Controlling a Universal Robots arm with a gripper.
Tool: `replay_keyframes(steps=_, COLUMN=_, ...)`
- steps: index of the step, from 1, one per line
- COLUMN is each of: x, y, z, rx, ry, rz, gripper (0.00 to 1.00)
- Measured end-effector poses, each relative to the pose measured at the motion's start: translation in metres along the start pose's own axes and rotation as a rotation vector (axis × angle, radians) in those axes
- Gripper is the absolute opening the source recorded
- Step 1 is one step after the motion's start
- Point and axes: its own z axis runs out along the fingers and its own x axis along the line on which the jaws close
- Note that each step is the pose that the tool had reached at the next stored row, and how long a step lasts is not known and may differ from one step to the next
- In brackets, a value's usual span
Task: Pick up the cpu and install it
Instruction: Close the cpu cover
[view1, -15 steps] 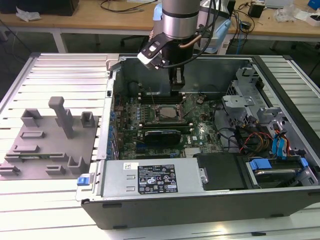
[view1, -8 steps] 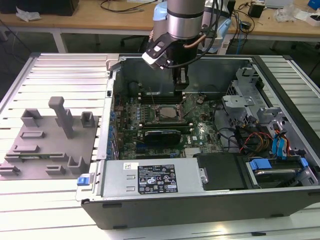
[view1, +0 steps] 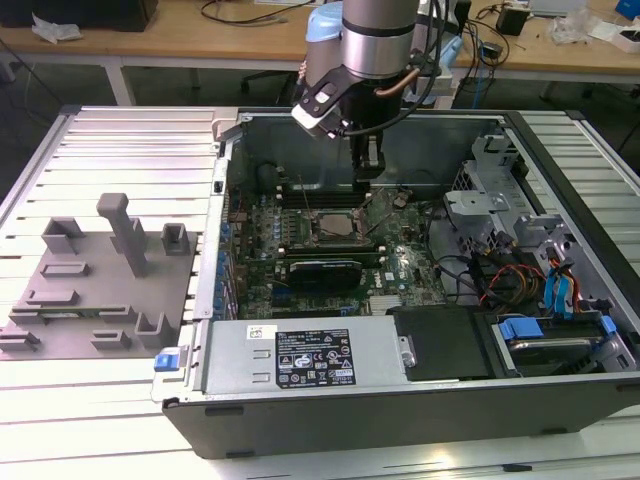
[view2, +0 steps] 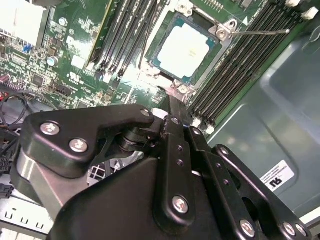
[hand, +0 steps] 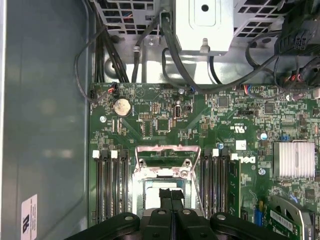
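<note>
My gripper (hand: 171, 192): fingers pressed together, gripping nothing.
The cpu (view2: 186, 46): seated in the socket (view2: 161, 52), near my fingertips.

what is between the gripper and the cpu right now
Nothing visible. The cpu sits in its socket with its metal top bare, the socket's frame swung open, and the gripper hangs above the socket, fingers shut.
</note>
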Motion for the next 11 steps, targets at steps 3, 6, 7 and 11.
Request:
replay_keyframes(steps=3, x=0.0000, y=0.0048, z=0.0002, rx=0.0000, ry=-0.0001, rz=0.000, gripper=0.11)
replay_keyframes(steps=6, x=0.0000, y=0.0082, z=0.0003, rx=0.0001, ry=-0.0001, rz=0.000, gripper=0.11)
replay_keyframes(steps=7, x=0.0000, y=0.0089, z=0.0004, rx=0.0001, ry=-0.0001, rz=0.000, gripper=0.11)
replay_keyframes(steps=11, x=0.0000, y=0.0146, z=0.0007, rx=0.0000, ry=-0.0001, rz=0.000, gripper=0.11)
